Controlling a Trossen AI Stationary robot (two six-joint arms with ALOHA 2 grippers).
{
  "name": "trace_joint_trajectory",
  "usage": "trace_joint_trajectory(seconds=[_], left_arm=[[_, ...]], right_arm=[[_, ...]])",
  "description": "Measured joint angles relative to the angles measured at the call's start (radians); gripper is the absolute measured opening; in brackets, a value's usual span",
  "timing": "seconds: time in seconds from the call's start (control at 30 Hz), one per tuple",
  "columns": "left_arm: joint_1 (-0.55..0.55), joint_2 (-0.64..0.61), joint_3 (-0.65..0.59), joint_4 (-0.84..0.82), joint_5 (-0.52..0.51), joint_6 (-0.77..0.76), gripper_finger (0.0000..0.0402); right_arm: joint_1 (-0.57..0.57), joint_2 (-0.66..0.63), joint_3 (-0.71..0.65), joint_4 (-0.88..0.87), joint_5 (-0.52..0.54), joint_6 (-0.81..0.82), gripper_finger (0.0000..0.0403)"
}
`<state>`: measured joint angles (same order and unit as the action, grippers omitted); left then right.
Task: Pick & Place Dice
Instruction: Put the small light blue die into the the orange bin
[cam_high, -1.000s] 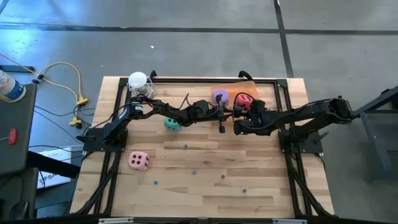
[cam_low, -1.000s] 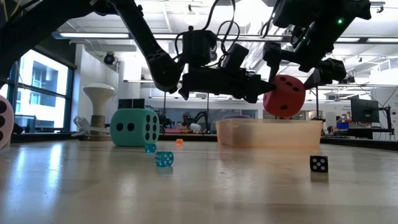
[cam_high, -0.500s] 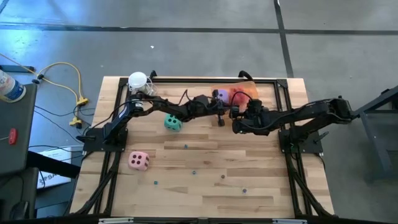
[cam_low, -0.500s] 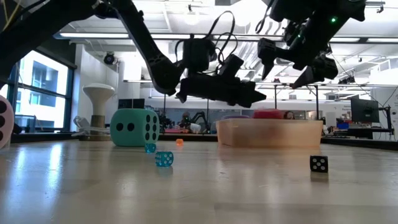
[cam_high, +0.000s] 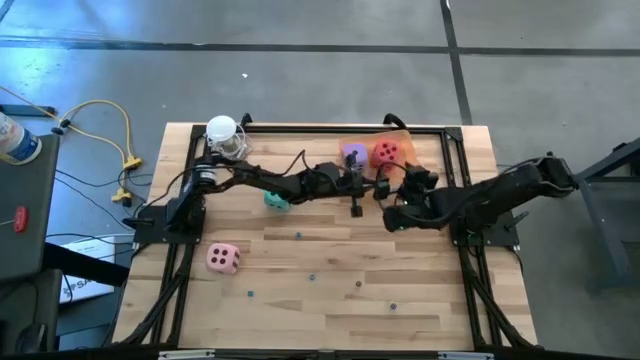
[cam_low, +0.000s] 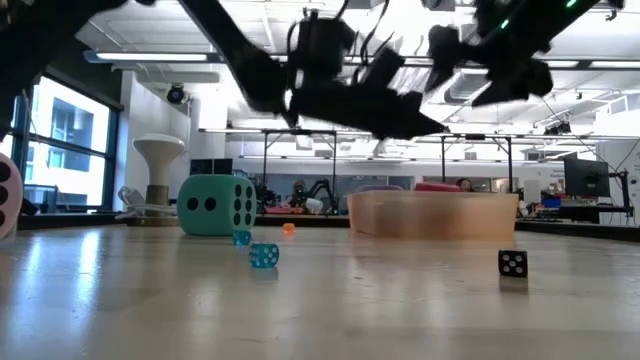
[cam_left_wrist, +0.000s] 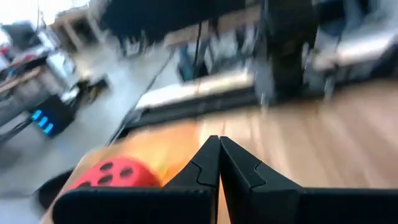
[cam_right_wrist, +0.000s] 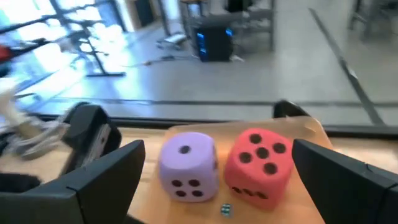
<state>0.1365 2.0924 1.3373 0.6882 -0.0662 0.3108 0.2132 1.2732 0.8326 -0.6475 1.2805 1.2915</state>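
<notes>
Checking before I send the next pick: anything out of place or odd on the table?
Nothing damaged. The purple die and red die sit side by side in the orange tray. The teal die and pink die remain out on the table, where tiny dice lie scattered.

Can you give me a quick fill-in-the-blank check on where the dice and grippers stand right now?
1. The red die sits in the orange tray beside the ____ die.
2. The right gripper is ____ and holds nothing.
3. The left gripper has its fingers ____.
4. On the bare table, outside the tray, lie the pink die and the ____ die.

Missing words: purple; open; shut; teal
</notes>
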Motion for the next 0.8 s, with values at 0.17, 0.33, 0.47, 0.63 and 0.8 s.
trace_joint_trajectory(seconds=[0.17,0.33,0.47,0.63,0.8], left_arm=[[-0.057,-0.174,0.0,-0.392,-0.145,0.023,0.0002],[-0.085,-0.376,0.0,-0.839,-0.072,-0.058,0.0002],[-0.11,-0.533,0.0,-1.147,-0.025,-0.168,0.0002],[-0.168,-0.706,0.0,-1.494,0.014,-0.324,0.0002],[-0.263,-0.836,-0.088,-1.583,0.008,-0.473,0.0002]], right_arm=[[0.133,-0.048,0.0,-0.014,0.059,-0.04,0.0398],[0.241,-0.063,0.0,-0.028,0.102,-0.069,0.0398],[0.298,-0.06,0.0,-0.024,0.099,-0.115,0.0398],[0.322,-0.056,0.0,-0.021,0.108,-0.118,0.0398],[0.31,-0.056,0.0,-0.021,0.1,-0.118,0.0398]])
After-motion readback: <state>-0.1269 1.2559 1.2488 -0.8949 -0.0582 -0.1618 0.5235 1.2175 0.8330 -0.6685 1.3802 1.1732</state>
